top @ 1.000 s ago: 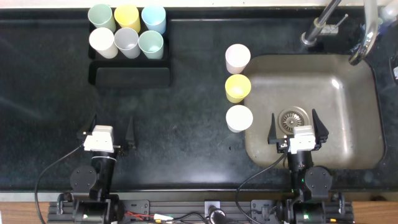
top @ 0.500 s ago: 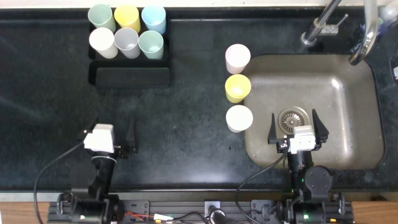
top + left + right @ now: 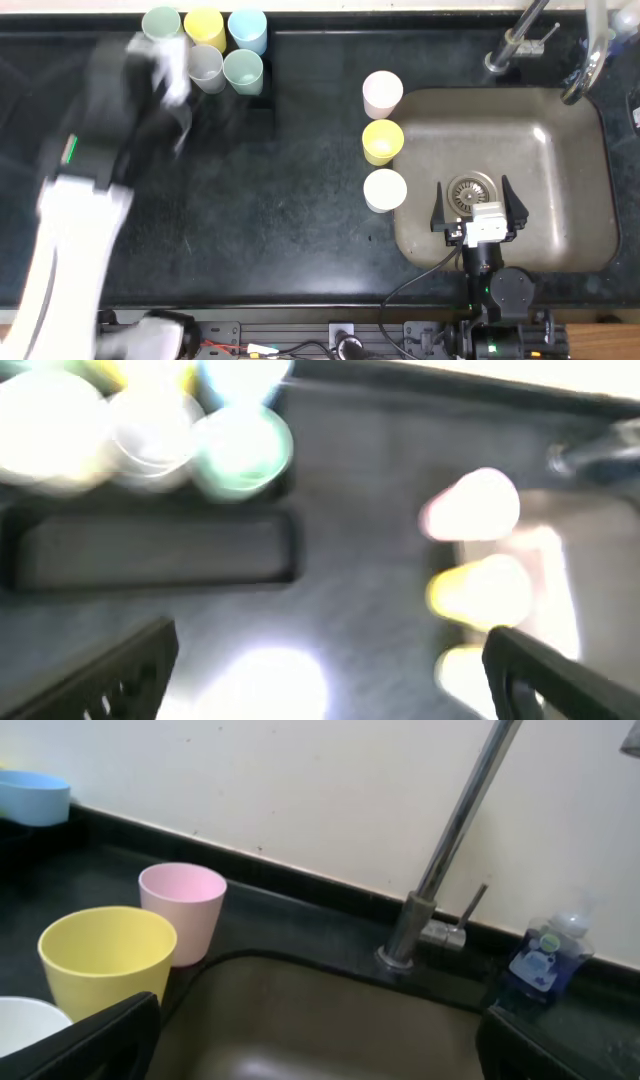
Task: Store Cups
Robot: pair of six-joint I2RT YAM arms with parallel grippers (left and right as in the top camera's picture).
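My right gripper [image 3: 474, 197] hangs over the sink [image 3: 560, 140], fingers spread wide, holding nothing. Along the sink's left rim stand a pink cup [image 3: 382, 93], a yellow cup [image 3: 382, 141] and a white cup [image 3: 384, 190]. My left gripper [image 3: 330, 685], equally wide and empty, is well left of the sink, above the rack [image 3: 150, 550] of cups.

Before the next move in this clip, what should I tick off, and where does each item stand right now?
1. Waiting upright beside the sink: pink cup, yellow cup, white cup: ok.
2. The left tool open and empty: ok.
3. The right tool open and empty, over the sink: ok.
4. Long compartment of the rack free: ok.
5. Gap between the left tool and the teal cup in the rack: cannot tell.
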